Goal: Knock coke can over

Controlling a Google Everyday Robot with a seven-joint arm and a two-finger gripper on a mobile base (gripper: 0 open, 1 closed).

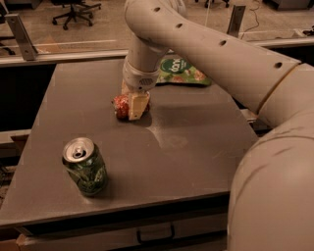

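The red coke can [120,106] lies on its side on the dark grey table [196,147], left of centre toward the back. My gripper [135,106] is pressed down over the can's right part, its cream-coloured finger [138,104] covering much of it. Only the can's red left end shows. The arm comes down from the upper right.
A green can with a leafy pattern [85,166] stands upright near the front left. A green snack bag [181,71] lies at the back of the table. Office chairs [73,10] and a metal rail [22,34] stand beyond the table's far edge.
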